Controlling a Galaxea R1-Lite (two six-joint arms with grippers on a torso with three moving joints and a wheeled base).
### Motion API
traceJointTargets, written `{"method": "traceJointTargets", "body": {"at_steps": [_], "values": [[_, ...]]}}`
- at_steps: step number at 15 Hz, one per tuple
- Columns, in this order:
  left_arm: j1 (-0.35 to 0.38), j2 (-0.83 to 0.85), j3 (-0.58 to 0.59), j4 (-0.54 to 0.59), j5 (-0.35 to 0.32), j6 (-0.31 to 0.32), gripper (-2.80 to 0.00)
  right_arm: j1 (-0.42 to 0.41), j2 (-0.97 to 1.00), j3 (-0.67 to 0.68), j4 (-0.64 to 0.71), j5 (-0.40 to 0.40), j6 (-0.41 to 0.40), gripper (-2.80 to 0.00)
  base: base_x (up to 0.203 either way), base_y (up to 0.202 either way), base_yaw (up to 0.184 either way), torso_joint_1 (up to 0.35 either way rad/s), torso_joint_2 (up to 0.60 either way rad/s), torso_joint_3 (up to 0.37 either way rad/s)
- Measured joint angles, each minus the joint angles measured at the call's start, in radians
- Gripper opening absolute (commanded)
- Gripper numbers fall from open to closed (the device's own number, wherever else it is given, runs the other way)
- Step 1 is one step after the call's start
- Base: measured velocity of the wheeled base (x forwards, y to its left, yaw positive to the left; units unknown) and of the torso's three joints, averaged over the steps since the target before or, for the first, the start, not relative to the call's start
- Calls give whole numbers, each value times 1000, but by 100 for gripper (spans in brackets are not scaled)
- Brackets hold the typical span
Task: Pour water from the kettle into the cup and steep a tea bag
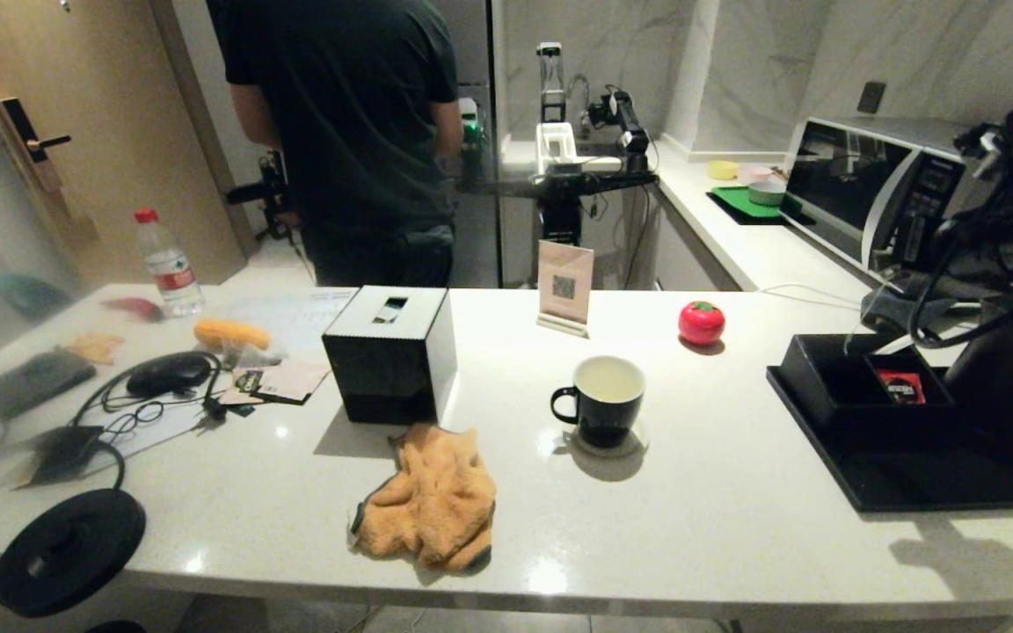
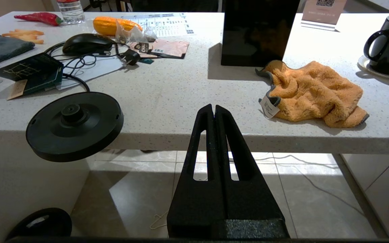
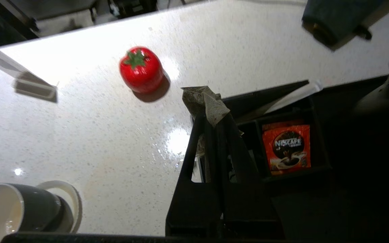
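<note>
The black cup (image 1: 599,400) with a white inside stands on a pale coaster mid-counter, also seen as the cup (image 3: 22,211) and the cup (image 2: 388,47). Water (image 1: 609,380) shows pale and level inside it. My right gripper (image 3: 214,118) hangs over the black tray's (image 1: 911,483) left end, right of the cup. It is shut on the beige tea bag (image 3: 206,101), which sticks out past the tips. The black kettle (image 1: 1012,378) stands on the tray, partly hidden behind my right arm. My left gripper (image 2: 213,107) is shut and empty, higher than the counter top, before its front edge.
An orange cloth (image 1: 432,497) lies left of the cup, in front of a black tissue box (image 1: 388,352). A red tomato-shaped thing (image 1: 701,323) and a card stand (image 1: 564,286) sit behind the cup. The round kettle base (image 1: 67,549) overhangs the front left edge. A red sachet (image 3: 286,148) lies in the tray.
</note>
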Motion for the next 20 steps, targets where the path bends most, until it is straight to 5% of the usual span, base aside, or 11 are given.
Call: {"method": "traceJointTargets", "body": {"at_steps": [9,20], "values": [[0,0,0,0,0,0,-280,145,-301,325,-258,1,-143,-280,0,0,0,0,0,0],[0,0,0,-1,-3,-1,-280,306,-444,332,-283,-1,-165,-280,0,0,0,0,0,0]]}}
